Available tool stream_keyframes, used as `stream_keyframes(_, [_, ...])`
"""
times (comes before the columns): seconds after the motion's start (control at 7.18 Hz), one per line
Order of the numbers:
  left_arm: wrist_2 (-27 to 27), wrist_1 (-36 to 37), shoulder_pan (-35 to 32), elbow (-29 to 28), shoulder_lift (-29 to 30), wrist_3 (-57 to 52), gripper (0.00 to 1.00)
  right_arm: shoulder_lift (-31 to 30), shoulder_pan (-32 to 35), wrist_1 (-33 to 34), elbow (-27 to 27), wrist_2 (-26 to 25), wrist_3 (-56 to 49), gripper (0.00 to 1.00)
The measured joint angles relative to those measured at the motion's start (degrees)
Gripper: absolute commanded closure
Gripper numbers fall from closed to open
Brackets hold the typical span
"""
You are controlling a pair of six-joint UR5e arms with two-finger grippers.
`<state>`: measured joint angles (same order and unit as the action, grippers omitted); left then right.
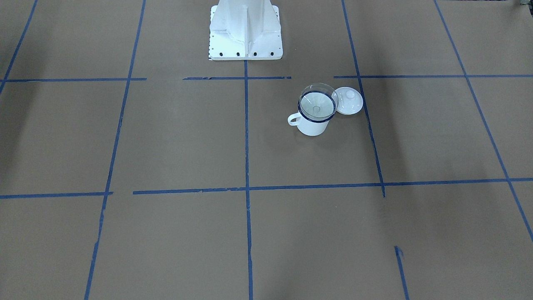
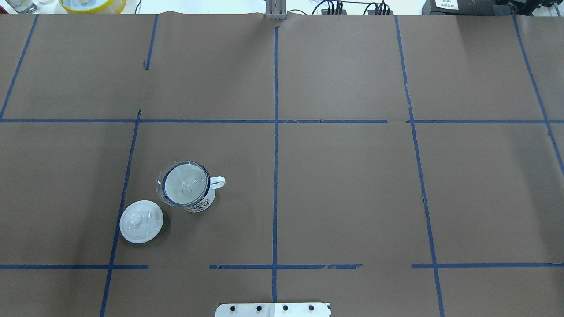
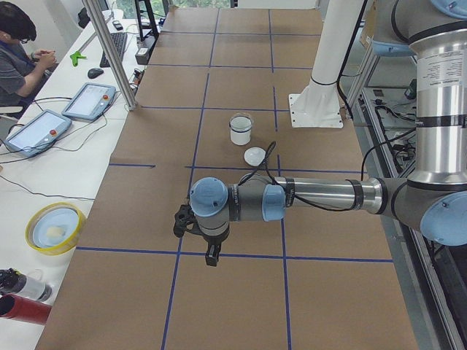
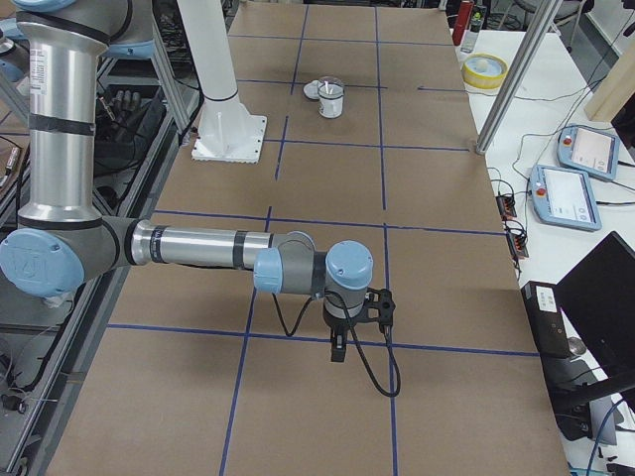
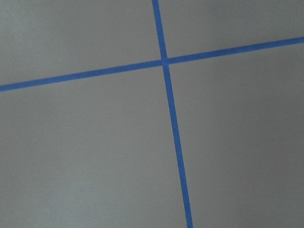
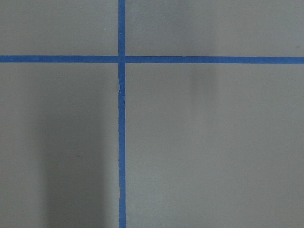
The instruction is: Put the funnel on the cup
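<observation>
Capping cup rim: funnel, lid beside.

The lid lies just beside the cup, low, on its side toward the robot's left. The funnel covers the cup's mouth. Bare table surrounds the cup's other sides, handle included.

- Lighting is diffuse and even, from overhead; the brown surface reads matte.
- Front-facing view: soft, broad shadow bands cross the surface at the left edge and to the right of the cup.
- Overhead view: the strip beyond the far edge is blown out to white. Small highlights sit on the funnel and the lid.
- Wrist views: grey-blue cast, low contrast, slightly soft. The right one carries a vertical shadow band on its left.
- Side views: brightest and sharp.
</observation>
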<state>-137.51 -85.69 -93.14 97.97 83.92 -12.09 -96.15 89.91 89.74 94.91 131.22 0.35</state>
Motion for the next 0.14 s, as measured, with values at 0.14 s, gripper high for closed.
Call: stream_keyframes(0.14, [0.0, 0.0, 0.0, 0.1, 0.0, 0.1, 0.00, 0.0, 0.0, 0.0, 0.0, 0.0, 0.0, 0.00])
